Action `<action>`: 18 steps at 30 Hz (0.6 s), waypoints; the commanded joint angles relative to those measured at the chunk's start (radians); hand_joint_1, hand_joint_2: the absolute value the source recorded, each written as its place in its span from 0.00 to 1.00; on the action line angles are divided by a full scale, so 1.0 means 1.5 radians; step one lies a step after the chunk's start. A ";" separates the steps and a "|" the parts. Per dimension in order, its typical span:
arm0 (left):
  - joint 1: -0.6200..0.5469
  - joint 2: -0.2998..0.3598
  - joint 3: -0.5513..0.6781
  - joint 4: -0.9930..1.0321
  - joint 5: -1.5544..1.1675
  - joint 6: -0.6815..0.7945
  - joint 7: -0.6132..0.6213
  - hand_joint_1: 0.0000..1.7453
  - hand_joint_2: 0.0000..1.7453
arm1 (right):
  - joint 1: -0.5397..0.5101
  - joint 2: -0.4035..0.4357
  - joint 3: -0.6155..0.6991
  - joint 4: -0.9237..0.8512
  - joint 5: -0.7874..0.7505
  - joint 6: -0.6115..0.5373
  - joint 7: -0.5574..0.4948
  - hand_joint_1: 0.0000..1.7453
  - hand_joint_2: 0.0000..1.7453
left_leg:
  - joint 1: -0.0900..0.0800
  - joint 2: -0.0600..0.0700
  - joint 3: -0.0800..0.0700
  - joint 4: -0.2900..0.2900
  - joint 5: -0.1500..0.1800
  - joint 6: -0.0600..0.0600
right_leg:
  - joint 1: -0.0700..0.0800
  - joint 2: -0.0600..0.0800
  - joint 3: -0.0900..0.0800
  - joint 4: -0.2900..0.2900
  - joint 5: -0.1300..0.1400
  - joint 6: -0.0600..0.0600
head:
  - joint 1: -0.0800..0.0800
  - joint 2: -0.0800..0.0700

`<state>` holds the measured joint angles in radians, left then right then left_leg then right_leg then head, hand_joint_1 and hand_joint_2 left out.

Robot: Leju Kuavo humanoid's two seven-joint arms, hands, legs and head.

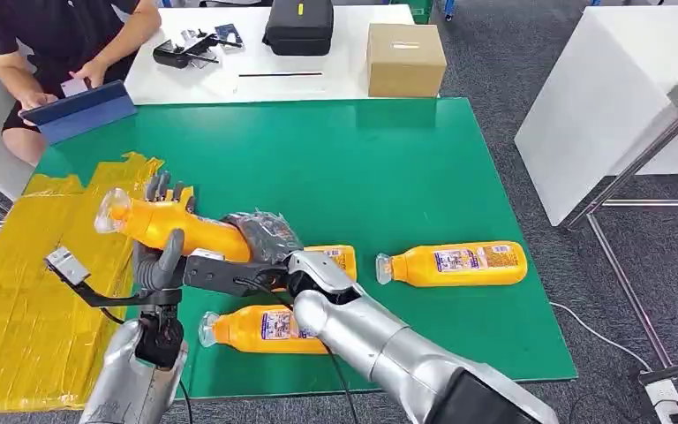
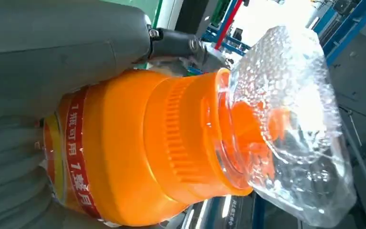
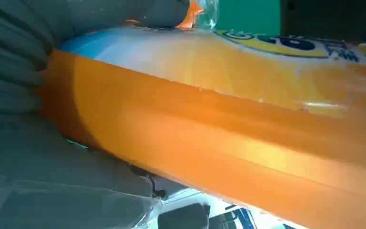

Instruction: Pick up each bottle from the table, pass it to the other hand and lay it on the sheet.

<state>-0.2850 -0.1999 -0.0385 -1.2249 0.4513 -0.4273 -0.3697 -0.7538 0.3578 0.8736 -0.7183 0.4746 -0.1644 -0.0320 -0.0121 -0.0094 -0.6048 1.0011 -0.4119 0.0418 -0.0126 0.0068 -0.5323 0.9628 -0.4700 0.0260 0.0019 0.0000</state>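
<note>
While both the left hand (image 1: pixel 161 231) and right hand (image 1: pixel 263 237) grip the bottle (image 1: pixel 172 225), release yours rightward before swinging over the sheet (image 1: pixel 26 291).

Floor: dark grey carpet (image 1: pixel 530 62) all around the tables
Work table: green top (image 1: pixel 388 168)
Far table: white top (image 1: pixel 229 84); a brown cardboard box (image 1: pixel 404 59), a black case (image 1: pixel 298 26) and small dark gadgets on it
Right side: white table (image 1: pixel 609 97) with metal legs
Person: seated at far left, holding a blue tablet (image 1: pixel 79 111)
</note>
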 commanded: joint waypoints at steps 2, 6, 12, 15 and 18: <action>-0.047 0.003 -0.028 0.048 0.006 -0.011 -0.001 1.00 1.00 | -0.002 -0.006 -0.014 0.026 0.038 0.002 -0.004 1.00 1.00 | 0.001 -0.003 0.001 0.001 0.000 -0.003 | 0.001 -0.003 0.002 0.000 -0.001 -0.001 | 0.000 0.000; -0.044 0.000 -0.027 0.044 0.007 -0.011 0.000 1.00 1.00 | 0.000 -0.006 -0.026 0.026 0.047 0.003 -0.006 1.00 1.00 | 0.001 -0.002 0.001 0.000 0.000 -0.002 | 0.001 -0.003 0.002 0.000 0.000 -0.001 | 0.000 0.000; -0.041 -0.001 -0.026 0.037 0.009 -0.012 0.000 1.00 1.00 | 0.001 -0.006 -0.026 0.024 0.048 0.004 -0.005 1.00 1.00 | 0.001 -0.002 0.001 0.000 0.000 -0.002 | 0.001 -0.002 0.001 0.000 0.000 -0.001 | 0.000 0.000; -0.041 -0.001 -0.026 0.037 0.009 -0.012 0.000 1.00 1.00 | 0.001 -0.006 -0.026 0.024 0.048 0.004 -0.005 1.00 1.00 | 0.001 -0.002 0.001 0.000 0.000 -0.002 | 0.001 -0.003 0.002 0.000 0.000 -0.001 | 0.000 0.000; -0.041 -0.001 -0.026 0.037 0.009 -0.012 0.000 1.00 1.00 | 0.001 -0.006 -0.026 0.024 0.048 0.004 -0.005 1.00 1.00 | 0.001 -0.002 0.000 0.000 0.000 -0.002 | 0.001 -0.002 0.001 0.000 0.000 -0.001 | 0.000 0.000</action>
<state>-0.2888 -0.2022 -0.0435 -1.2154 0.4635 -0.4345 -0.3712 -0.7429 0.3574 0.8366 -0.7183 0.5413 -0.1652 -0.0408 -0.0121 -0.0091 -0.6048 1.0011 -0.4119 0.0418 -0.0126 0.0070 -0.5325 0.9628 -0.4700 0.0260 0.0015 0.0000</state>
